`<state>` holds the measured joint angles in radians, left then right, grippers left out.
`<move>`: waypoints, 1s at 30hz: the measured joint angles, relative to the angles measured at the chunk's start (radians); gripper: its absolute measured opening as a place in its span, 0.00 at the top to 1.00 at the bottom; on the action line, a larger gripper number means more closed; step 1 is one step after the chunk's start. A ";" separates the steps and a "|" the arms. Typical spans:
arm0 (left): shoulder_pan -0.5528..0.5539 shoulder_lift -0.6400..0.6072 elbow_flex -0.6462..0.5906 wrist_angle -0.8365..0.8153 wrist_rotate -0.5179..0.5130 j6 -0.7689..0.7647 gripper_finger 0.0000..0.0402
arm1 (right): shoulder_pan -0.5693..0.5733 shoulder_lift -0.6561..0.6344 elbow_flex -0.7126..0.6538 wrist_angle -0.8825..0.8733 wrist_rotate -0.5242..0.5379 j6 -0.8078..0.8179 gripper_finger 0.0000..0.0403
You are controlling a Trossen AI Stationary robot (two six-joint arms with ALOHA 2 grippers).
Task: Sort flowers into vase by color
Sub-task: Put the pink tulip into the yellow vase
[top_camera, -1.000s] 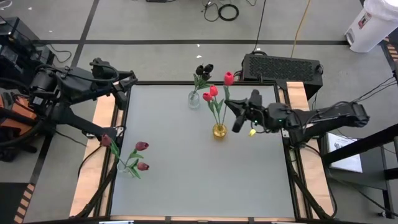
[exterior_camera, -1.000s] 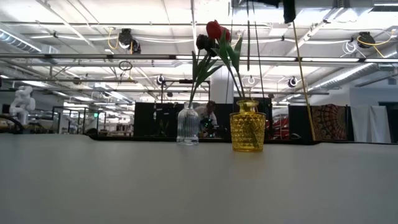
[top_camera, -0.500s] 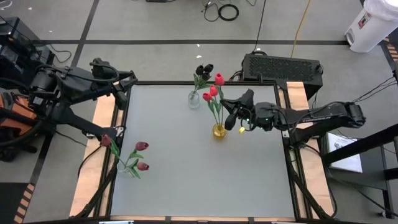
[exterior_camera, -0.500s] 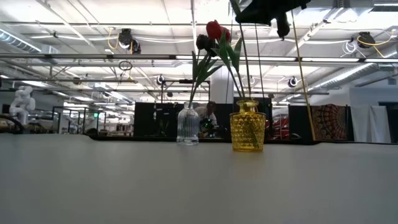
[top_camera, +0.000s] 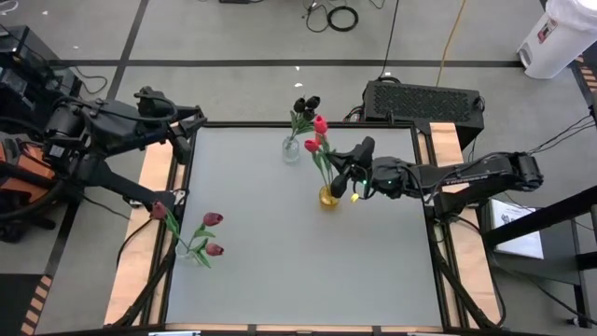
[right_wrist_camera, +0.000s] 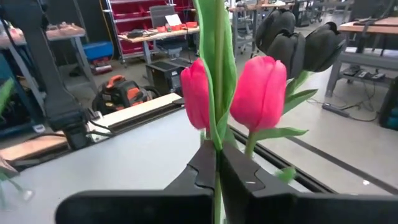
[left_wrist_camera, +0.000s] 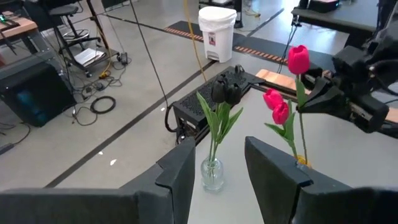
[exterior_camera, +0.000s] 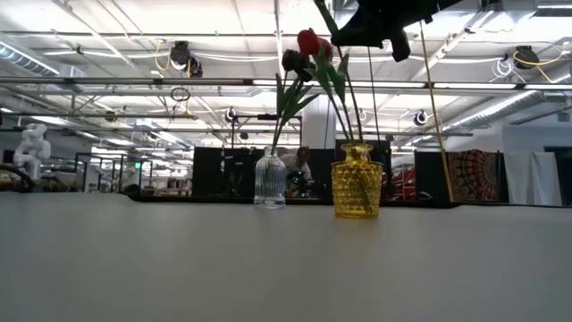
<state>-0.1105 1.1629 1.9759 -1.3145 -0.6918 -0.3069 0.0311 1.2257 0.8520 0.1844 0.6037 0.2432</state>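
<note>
The right gripper (top_camera: 338, 179) hangs over the worktop's far half, just right of the amber faceted glass vase (top_camera: 328, 197), which stands nearer the far edge than the near one. Its fingers are closed flat on the thin green stem of a bright pink artificial tulip (top_camera: 320, 124); the right wrist view shows the stem (right_wrist_camera: 214, 93) running up out of the clamped fingertips, leaves folded round it. The lower end of that stem reaches down into the amber vase, as the low view shows (exterior_camera: 357, 182). The held flower's head stands above and beyond the gripper, toward the far edge.

Two more pink tulips (top_camera: 312, 145) already stand in the same vase, their heads close beside the held stem (right_wrist_camera: 260, 93).

A small clear ribbed glass vase (top_camera: 291, 149) stands near the middle of the far edge, left of the amber one and apart from it, holding the black tulips (top_camera: 305, 104).

Three dark maroon tulips (top_camera: 211, 220) stand at the worktop's left edge toward the near corner, in a third container too small to make out.

The left gripper (left_wrist_camera: 214, 168) waits above the far left corner, fingers parted and holding nothing.
</note>
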 joint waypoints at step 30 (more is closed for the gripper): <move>0.000 0.000 0.000 0.007 0.000 -0.002 0.63 | -0.013 -0.009 0.000 -0.006 -0.002 -0.024 1.00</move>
<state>-0.1108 1.1629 1.9759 -1.3075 -0.6922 -0.3088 0.0183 1.2167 0.8516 0.1783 0.6014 0.2192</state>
